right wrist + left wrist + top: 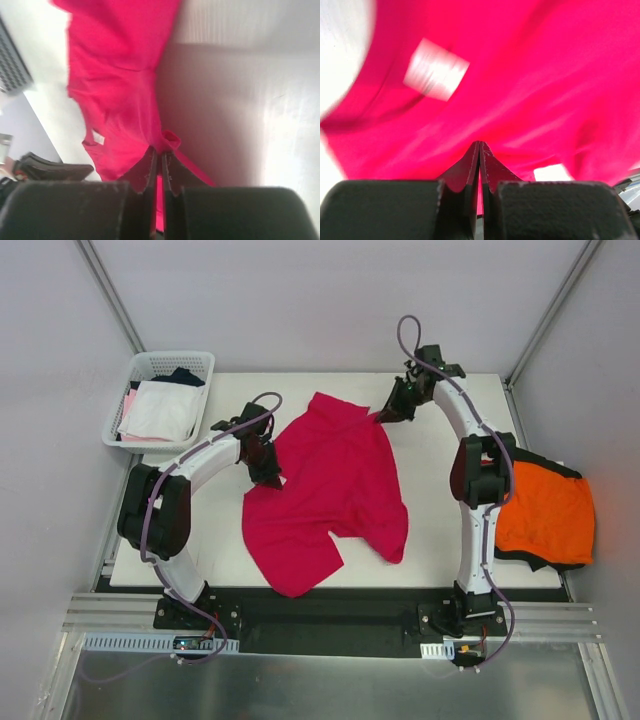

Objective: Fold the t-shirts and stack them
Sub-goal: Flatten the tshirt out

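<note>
A crimson-magenta t-shirt point(330, 490) lies spread and rumpled across the middle of the white table point(440, 550). My left gripper point(268, 472) is shut on its left edge; the left wrist view shows cloth point(520, 90) pinched between the jaws point(480, 150), with the white neck label point(436, 70) just beyond. My right gripper point(386, 416) is shut on the shirt's far right corner, the fabric point(120, 100) bunched at its tips point(160, 152). An orange t-shirt point(545, 512) lies on a black one point(560, 468) at the table's right edge.
A white mesh basket point(145, 368) holding white, pink and dark garments stands at the far left corner. Grey walls close in the table behind and on both sides. A metal rail point(330, 625) runs along the near edge by the arm bases.
</note>
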Motion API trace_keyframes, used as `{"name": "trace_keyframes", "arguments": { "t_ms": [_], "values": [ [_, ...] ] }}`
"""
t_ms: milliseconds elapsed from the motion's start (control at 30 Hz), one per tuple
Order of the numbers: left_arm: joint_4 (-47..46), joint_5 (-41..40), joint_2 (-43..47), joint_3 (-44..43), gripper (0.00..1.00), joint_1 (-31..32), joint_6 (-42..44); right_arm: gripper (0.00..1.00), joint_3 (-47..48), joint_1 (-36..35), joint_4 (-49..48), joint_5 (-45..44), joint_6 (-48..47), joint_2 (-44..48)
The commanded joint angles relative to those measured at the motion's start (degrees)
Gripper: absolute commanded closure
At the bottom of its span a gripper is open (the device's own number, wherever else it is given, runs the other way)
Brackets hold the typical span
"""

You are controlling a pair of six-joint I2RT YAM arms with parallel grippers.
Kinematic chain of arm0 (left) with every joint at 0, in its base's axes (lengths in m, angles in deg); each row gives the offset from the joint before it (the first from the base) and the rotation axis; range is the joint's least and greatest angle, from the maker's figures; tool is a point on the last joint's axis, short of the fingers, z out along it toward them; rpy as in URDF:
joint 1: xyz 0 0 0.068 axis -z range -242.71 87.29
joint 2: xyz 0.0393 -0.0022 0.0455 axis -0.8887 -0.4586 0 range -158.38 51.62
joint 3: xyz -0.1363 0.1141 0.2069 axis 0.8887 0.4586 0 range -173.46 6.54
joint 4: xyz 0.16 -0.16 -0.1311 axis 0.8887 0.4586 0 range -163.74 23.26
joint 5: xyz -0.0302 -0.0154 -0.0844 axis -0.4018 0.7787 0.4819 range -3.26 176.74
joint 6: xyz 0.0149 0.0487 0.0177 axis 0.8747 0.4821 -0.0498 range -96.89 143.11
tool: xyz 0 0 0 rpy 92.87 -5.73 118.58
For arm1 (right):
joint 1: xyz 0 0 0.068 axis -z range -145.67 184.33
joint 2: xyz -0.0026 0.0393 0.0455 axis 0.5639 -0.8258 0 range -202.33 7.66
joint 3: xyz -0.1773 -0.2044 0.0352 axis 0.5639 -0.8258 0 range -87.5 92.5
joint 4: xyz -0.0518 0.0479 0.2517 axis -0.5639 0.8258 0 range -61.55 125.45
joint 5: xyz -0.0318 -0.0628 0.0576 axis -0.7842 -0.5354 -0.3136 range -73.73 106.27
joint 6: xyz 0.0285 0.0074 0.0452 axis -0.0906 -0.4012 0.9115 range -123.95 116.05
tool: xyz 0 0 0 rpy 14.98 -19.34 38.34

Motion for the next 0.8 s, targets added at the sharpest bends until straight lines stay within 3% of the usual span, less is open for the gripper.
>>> {"name": "trace_keyframes", "arguments": {
  "t_ms": [0,200,267,300,333,433,600,767],
  "values": [
    [0.2,1.0,0.3,-2.2,1.0,-0.4,-0.2,0.99,8.4,2.1,6.3,-1.4,-0.3,2.8],
    [0.2,1.0,0.0,-1.9,1.0,-0.4,-0.6,0.98,8.0,3.5,7.0,-0.7,-1.0,1.6],
    [0.3,1.3,-0.1,-2.0,1.0,-0.4,-0.9,0.87,5.5,3.6,7.4,-0.7,-1.6,-0.6],
    [0.3,1.7,-0.2,-1.9,1.0,-0.4,-1.0,0.79,4.4,3.7,7.5,-0.8,-2.5,-1.2],
    [0.2,1.7,-0.3,-1.9,1.0,-0.4,-1.0,0.57,3.3,3.8,7.5,-1.0,-2.9,-1.5],
    [0.2,1.9,-0.3,-1.6,1.0,-0.4,-1.3,0.31,-2.1,3.8,7.2,-2.0,-4.2,-0.7],
    [0.2,1.4,-0.4,-2.2,1.0,-0.4,-1.4,0.25,-11.3,3.9,4.7,-3.5,-4.9,10.3],
    [0.2,2.5,-3.8,-6.5,1.0,-0.4,-1.5,0.26,-28.8,3.8,2.1,-4.7,-5.5,21.3]
  ]
}}
